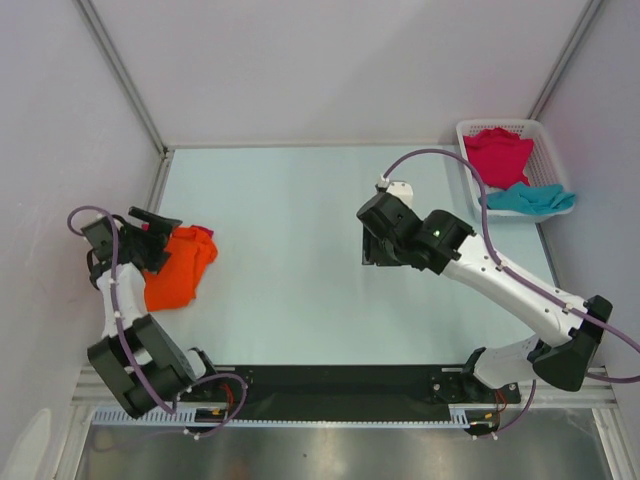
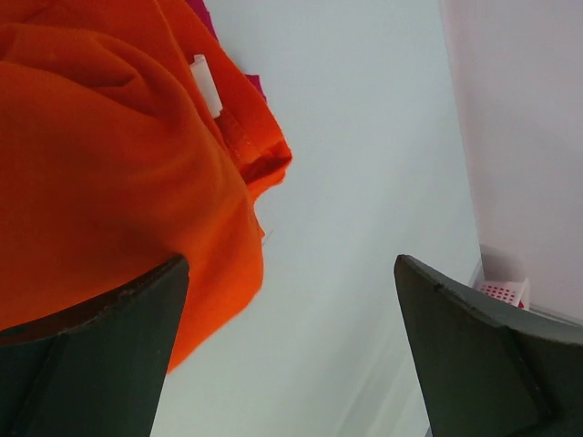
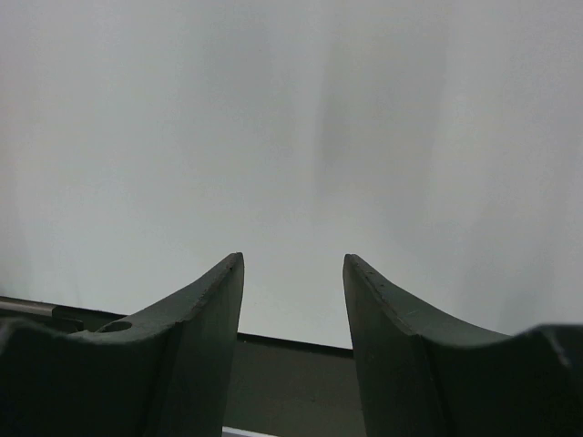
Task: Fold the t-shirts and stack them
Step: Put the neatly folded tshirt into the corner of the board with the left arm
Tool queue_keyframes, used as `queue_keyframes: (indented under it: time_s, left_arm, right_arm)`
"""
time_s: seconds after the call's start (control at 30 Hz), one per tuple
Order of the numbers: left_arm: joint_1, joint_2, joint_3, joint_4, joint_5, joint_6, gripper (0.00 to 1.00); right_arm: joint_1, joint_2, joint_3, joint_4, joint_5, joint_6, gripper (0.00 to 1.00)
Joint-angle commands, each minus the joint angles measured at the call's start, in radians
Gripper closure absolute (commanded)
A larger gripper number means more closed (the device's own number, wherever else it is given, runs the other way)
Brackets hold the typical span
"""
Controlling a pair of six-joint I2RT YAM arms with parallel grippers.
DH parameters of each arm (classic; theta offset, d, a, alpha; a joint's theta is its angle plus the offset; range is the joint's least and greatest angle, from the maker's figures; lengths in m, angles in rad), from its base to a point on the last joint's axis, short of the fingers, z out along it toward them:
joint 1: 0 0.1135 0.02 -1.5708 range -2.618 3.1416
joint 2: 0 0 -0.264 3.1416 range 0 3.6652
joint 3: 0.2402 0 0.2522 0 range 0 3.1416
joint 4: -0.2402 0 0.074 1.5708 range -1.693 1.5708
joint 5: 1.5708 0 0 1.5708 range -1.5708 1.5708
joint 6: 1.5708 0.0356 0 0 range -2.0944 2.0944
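**Overhead view, read from left to right.**

(a) Left gripper (image 1: 157, 232), at the left edge of the pale blue-green tabletop (image 1: 300, 260); I see its fingers spread wide apart with nothing clamped; from its wrist camera the gap between them shows mostly bare tabletop.

(b) Crumpled bright orange cloth t-shirt (image 1: 178, 268), lying on the tabletop just beside that gripper, near the left wall; in the wrist view the cloth fills the upper left and runs down behind one dark finger (image 2: 100, 346); whether cloth and finger touch I cannot tell; a small white sewn-in tag (image 2: 207, 84) sits on a fold; a sliver of magenta-pink cloth (image 2: 204, 13) shows at the shirt's far edge.

(c) Right gripper (image 1: 372, 255), held over the middle-right of the tabletop, well apart from every shirt; its fingers stand partly apart and grip nothing; its wrist camera shows only bare tabletop and the black strip (image 3: 291, 364) along the near edge.

(d) White plastic lattice basket (image 1: 468, 130), rectangular, in the far right corner of the table; inside it, a bunched magenta-pink cloth t-shirt (image 1: 497, 155) fills the far part; a teal cloth t-shirt (image 1: 528, 198) lies in the near part, touching the pink one, with one end spilling over the basket's right rim.
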Motion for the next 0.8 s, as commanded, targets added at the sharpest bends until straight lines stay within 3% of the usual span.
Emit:
queue_keyframes:
  time_s: [0.0, 0.27, 0.6, 0.77]
  left_arm:
    - [-0.028, 0.097, 0.042, 0.125, -0.036, -0.021, 0.0]
    - [-0.037, 0.326, 0.174, 0.125, -0.066, -0.043, 0.0]
    - [-0.065, 0.464, 0.303, 0.09, -0.139, -0.069, 0.0]
    - [-0.095, 0.516, 0.341, 0.076, -0.2, -0.077, 0.0]
  right_arm:
    - [0.011, 0.009, 0.057, -0.019, 0.031, 0.027, 0.47]
    - [0.011, 0.093, 0.127, -0.05, 0.049, 0.024, 0.47]
    - [0.011, 0.295, 0.307, -0.062, 0.039, -0.041, 0.48]
    - [-0.003, 0.306, 0.304, -0.051, 0.026, -0.052, 0.48]
